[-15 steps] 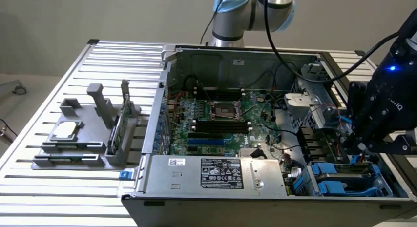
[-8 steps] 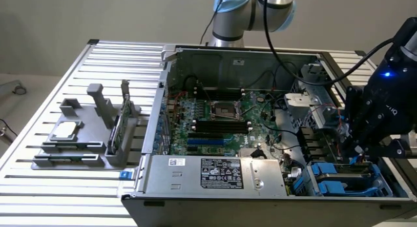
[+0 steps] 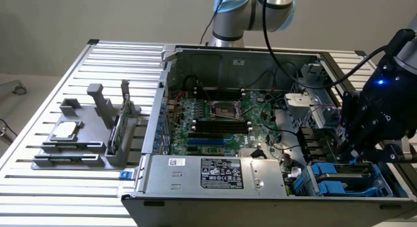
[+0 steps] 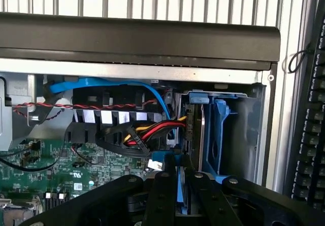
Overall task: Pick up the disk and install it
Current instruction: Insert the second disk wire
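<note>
Slatted metal tabletop (image 3: pixel 39 188) carries an open computer case (image 3: pixel 241 56), where the gripper (image 4: pixel 179 185) reaches down into the drive bay at the exterior view's right. Its fingers (image 4: pixel 161 195) are clamped on the blue rail of the disk (image 4: pixel 179 178), held on edge just beside the blue drive cage (image 4: pixel 223 134). Red, yellow and black power cables (image 4: pixel 152 132) run nearby above the green motherboard (image 3: pixel 215 124).
</note>
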Tool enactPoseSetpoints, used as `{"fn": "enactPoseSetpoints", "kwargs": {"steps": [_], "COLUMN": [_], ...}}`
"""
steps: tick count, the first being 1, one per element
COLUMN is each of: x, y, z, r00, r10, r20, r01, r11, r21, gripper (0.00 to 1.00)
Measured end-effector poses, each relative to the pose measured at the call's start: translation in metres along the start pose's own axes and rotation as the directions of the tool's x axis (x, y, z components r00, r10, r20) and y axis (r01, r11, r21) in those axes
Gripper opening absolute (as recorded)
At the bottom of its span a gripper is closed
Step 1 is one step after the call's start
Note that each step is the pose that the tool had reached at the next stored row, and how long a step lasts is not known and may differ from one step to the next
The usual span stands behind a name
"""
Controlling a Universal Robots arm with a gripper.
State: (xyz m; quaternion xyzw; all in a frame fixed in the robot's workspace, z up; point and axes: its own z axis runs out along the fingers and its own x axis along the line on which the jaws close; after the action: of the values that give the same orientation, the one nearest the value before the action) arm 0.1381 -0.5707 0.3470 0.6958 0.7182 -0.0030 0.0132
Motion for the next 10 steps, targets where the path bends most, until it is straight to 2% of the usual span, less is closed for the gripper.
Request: {"fn": "enactPoseSetpoints", "kwargs": {"steps": [10], "x": [-0.0045], "y": [0.0006], "z": [0.0038], "r00": [0.9999], "r10": [0.016], "r20": [0.0004], "r01": [-0.016], "r11": [0.9999], "r21": [0.0004], "gripper": [0.16]}}
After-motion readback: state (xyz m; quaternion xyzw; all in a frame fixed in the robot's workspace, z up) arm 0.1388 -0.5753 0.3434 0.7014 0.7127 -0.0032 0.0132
